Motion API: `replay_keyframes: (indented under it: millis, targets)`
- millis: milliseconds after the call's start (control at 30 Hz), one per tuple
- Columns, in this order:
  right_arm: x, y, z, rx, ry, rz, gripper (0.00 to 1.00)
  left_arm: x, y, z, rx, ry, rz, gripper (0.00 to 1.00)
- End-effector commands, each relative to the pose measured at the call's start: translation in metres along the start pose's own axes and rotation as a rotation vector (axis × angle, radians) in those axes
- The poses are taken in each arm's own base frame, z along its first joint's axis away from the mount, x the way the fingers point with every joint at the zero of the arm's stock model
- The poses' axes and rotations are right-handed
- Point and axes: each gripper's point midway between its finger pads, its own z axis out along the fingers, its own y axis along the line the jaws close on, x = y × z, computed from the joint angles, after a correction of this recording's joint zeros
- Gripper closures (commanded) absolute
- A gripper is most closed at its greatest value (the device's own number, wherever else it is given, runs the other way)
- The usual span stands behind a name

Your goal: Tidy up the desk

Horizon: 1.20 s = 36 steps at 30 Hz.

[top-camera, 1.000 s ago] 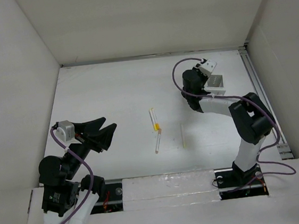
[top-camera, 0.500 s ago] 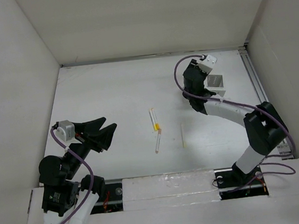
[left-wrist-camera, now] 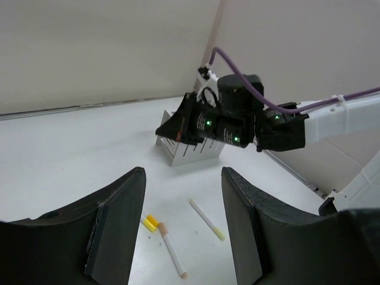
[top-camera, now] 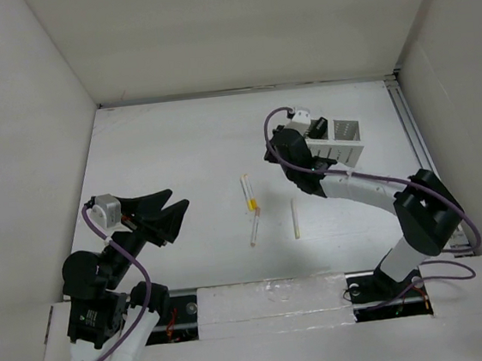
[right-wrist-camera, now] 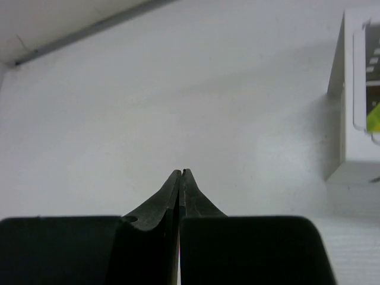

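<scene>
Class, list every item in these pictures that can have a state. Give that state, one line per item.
Left gripper: open, empty.
Right gripper: shut, empty.
Pen holder: standing upright on the desk.
Two yellow-ended pens: lying flat, loose.
White pen: lying flat, loose.
Thin pale pen: lying flat, apart from the other three.

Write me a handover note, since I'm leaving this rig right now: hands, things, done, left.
Left hand open, empty, above the desk's near-left part.
Right hand shut, empty, just left of the pen holder.
Four pens loose mid-desk: two yellow-ended pens, thin pen nearer the arms, pale pen to their right.
Done: something yellow-green already sits in the holder.
Left: likely the four pens.
</scene>
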Motion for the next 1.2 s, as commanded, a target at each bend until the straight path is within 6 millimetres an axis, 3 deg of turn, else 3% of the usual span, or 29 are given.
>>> replay_keyframes:
  millis: [0,100,167,333,467,633,867,1167]
  targets:
    - [0.037,-0.021,-0.005,0.064,0.1,0.025,1.0,-0.005,-0.004,0.005,0.033,-0.022,0.01,0.5]
    - [0.05,-0.029,-0.018,0.055,0.139,0.088,1.0,-0.003,-0.005,0.005,0.039,-0.009,0.007,0.51]
    - [0.055,-0.032,-0.026,0.049,0.157,0.144,0.91,-0.003,-0.006,0.005,0.043,-0.011,0.009,0.51]
    - [0.074,-0.077,-0.051,0.179,0.17,0.237,0.51,-0.005,-0.008,0.004,0.05,-0.018,0.008,0.5]
    - [0.09,-0.09,-0.062,0.222,0.227,0.264,0.5,-0.002,-0.007,0.005,0.052,-0.008,0.008,0.5]
    - [0.093,-0.106,-0.063,0.276,0.218,0.312,0.5,-0.004,-0.007,0.004,0.05,-0.015,0.007,0.5]
    - [0.137,-0.114,-0.063,0.342,0.38,0.335,0.55,-0.001,-0.002,0.007,0.031,-0.001,0.003,0.5]
    - [0.164,-0.117,-0.079,0.346,0.435,0.305,0.57,-0.005,-0.005,0.004,0.038,-0.018,0.011,0.5]
